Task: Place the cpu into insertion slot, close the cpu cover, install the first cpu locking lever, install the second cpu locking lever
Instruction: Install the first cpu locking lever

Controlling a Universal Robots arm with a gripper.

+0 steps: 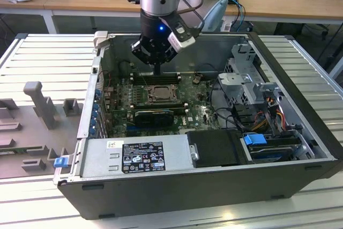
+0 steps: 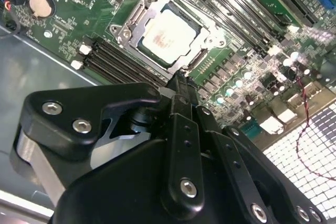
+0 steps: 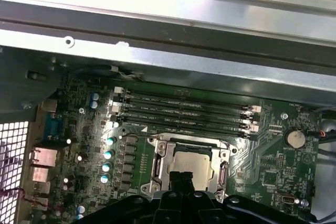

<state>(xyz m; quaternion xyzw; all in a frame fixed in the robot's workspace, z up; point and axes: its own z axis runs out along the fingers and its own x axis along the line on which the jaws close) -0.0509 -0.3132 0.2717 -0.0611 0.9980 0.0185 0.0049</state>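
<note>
The cpu (image 2: 169, 36) lies in the insertion slot (image 1: 159, 94) on the green board, its pale metal top showing through the window of the cpu cover (image 2: 137, 22). The cover lies flat around the chip. In the first wrist view the cpu (image 3: 193, 162) sits just past my fingertips, and a thin wire lever (image 3: 137, 138) runs along the socket edge nearest the memory slots. My gripper (image 2: 178, 83) hangs just above the socket's edge, shut with nothing seen between its fingers. In the exterior view the gripper (image 1: 157, 70) points straight down inside the open case.
The board lies inside an open computer case (image 1: 300, 132). Long black memory slots (image 3: 184, 111) run beside the socket. A power supply (image 1: 134, 156) fills the case's near side, and a drive cage with cables (image 1: 252, 81) stands at the exterior view's right. Grey fixtures (image 1: 40, 100) stand outside the case.
</note>
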